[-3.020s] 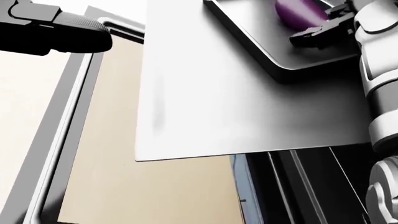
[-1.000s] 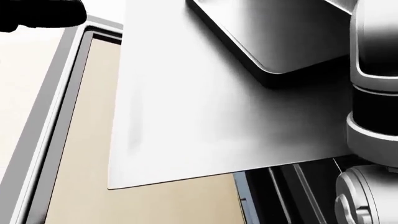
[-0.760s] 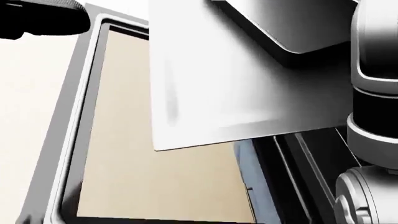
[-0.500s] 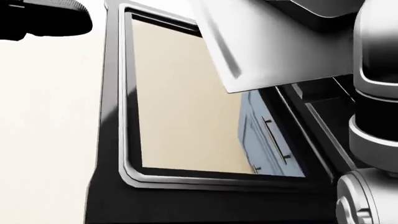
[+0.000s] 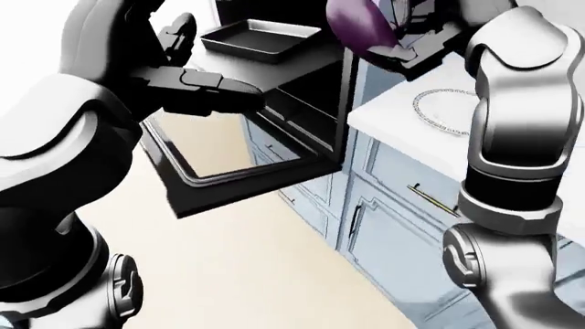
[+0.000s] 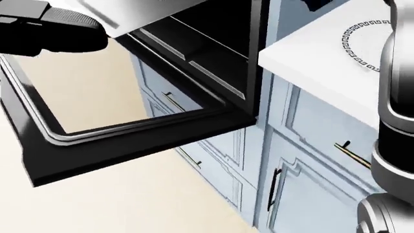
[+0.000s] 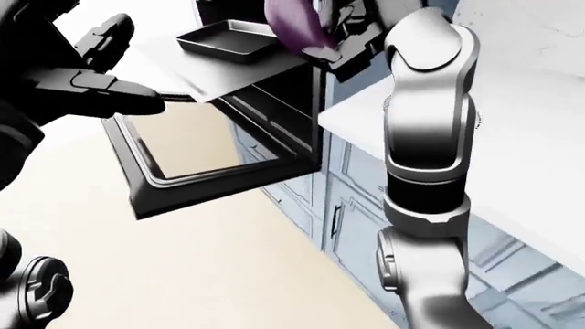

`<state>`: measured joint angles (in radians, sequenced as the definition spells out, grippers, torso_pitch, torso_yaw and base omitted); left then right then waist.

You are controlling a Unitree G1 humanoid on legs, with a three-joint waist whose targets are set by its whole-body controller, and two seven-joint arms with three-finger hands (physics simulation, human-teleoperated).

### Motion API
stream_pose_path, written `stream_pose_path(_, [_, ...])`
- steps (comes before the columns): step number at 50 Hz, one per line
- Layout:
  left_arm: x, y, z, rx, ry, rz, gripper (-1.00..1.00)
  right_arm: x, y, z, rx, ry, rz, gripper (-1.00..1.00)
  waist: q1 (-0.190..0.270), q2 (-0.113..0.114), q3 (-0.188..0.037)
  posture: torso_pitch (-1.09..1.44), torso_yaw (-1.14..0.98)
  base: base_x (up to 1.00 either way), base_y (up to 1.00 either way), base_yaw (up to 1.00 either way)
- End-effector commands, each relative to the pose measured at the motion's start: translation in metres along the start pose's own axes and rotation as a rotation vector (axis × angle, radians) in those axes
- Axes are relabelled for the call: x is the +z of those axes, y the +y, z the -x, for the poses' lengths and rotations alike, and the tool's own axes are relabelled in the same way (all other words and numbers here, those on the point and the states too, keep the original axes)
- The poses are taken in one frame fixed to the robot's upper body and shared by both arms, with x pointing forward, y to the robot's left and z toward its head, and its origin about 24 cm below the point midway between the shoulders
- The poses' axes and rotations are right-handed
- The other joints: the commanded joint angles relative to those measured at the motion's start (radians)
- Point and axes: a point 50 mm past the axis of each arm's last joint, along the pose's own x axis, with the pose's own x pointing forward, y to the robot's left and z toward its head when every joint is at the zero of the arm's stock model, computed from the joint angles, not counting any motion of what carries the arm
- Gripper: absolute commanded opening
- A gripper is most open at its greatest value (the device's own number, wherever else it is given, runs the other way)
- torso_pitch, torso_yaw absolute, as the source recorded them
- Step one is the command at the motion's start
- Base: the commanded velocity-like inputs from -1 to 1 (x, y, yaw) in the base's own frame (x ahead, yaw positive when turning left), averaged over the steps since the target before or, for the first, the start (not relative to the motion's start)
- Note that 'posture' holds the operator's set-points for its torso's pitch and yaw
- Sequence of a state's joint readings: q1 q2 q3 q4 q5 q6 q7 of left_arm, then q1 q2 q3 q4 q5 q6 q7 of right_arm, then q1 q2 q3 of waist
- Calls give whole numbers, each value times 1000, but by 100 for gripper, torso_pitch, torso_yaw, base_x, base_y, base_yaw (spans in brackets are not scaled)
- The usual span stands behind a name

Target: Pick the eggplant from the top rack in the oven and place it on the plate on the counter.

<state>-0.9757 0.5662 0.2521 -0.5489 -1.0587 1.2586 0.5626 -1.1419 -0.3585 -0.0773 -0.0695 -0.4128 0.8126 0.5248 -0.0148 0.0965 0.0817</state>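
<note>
My right hand (image 5: pixel 402 41) is shut on the purple eggplant (image 5: pixel 356 26) and holds it in the air at the top of the left-eye view, between the oven and the counter. It also shows in the right-eye view (image 7: pixel 294 26). The white plate (image 5: pixel 446 111) with a patterned rim lies on the white counter (image 5: pixel 393 118), below and right of the eggplant; it also shows in the head view (image 6: pixel 369 46). The empty dark baking tray (image 5: pixel 256 39) sits on the pulled-out rack. My left hand (image 5: pixel 197 86) hangs open over the oven door.
The black oven door (image 5: pixel 228 175) is open and juts out low at the left. Blue-grey cabinets (image 5: pixel 402 212) with bar handles stand under the counter. Beige floor fills the bottom.
The camera has swung down and to the right, from the tray to the oven front and counter. The eggplant has left the tray and is now lifted in my right hand.
</note>
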Motion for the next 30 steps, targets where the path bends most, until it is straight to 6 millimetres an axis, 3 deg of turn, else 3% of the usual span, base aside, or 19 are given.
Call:
stream_pose_path(1, [13, 0, 3, 4, -73, 7, 100, 20, -16, 7, -78, -91, 23, -100, -8, -8, -34, 0, 0, 0, 0, -100])
stream_pose_path(5, [12, -1, 2, 3, -72, 9, 100, 17, -14, 8, -75, -87, 21, -100, 5, -64, -31, 0, 0, 0, 0, -100])
stream_pose_path(7, [11, -1, 3, 3, -71, 10, 100, 16, -14, 8, -75, -86, 20, -100, 9, -104, -39, 0, 0, 0, 0, -100])
stream_pose_path(8, [10, -1, 3, 2, -70, 11, 100, 16, -14, 9, -76, -86, 20, -100, 8, -139, -49, 0, 0, 0, 0, -100])
stream_pose_path(9, [9, -2, 3, 2, -70, 11, 100, 16, -14, 8, -75, -86, 18, -100, -5, -194, -71, 0, 0, 0, 0, -100])
stream_pose_path(10, [9, -2, 2, 0, -68, 12, 100, 16, -13, 9, -74, -86, 17, -100, -1, -141, -46, 0, 0, 0, 0, -100])
stream_pose_path(11, [8, -3, 2, -1, -68, 12, 100, 16, -13, 9, -74, -86, 16, -100, -5, -142, -58, 0, 0, 0, 0, -100])
stream_pose_path(13, [9, -4, 2, -6, -69, 12, 100, 16, -13, 8, -72, -86, 11, -100, -14, -114, -59, 0, 0, 0, 0, -100])
stream_pose_path(15, [7, -4, 1, -6, -67, 12, 100, 16, -12, 9, -70, -89, 5, -100, 0, -86, -42, 0, 0, 0, 0, -72])
stream_pose_path(17, [6, -4, 2, -6, -68, 14, 100, 13, -11, 10, -68, -87, 14, -100, 8, -85, -4, 0, 0, 0, 0, 0])
stream_pose_path(19, [2, -4, 4, -5, -64, 14, 100, 11, -8, 12, -61, -89, 18, -100, 13, -74, 8, 0, 0, 0, 0, 0])
stream_pose_path(22, [2, -4, 6, -8, -65, 19, 100, 12, -4, 17, -46, -96, 23, -100, -11, -49, 3, 0, 0, 0, 0, 0])
stream_pose_path(24, [-1, -6, 8, -12, -65, 21, 100, 10, -1, 21, -34, -98, 27, -100, -27, 2, -23, 0, 0, 0, 0, 0])
stream_pose_path(25, [-2, -6, 10, -15, -67, 21, 100, 8, -1, 23, -32, -95, 27, -100, -22, -25, -13, 0, 0, 0, 0, 0])
stream_pose_path(27, [-1, -6, 12, -14, -69, 23, 100, 3, -1, 26, -30, -89, 27, -100, -15, -35, -19, 0, 0, 0, 0, 0])
stream_pose_path(30, [-1, -5, 15, -10, -71, 26, 100, -4, 2, 32, -22, -78, 25, -100, -3, -69, -29, 0, 0, 0, 0, 0])
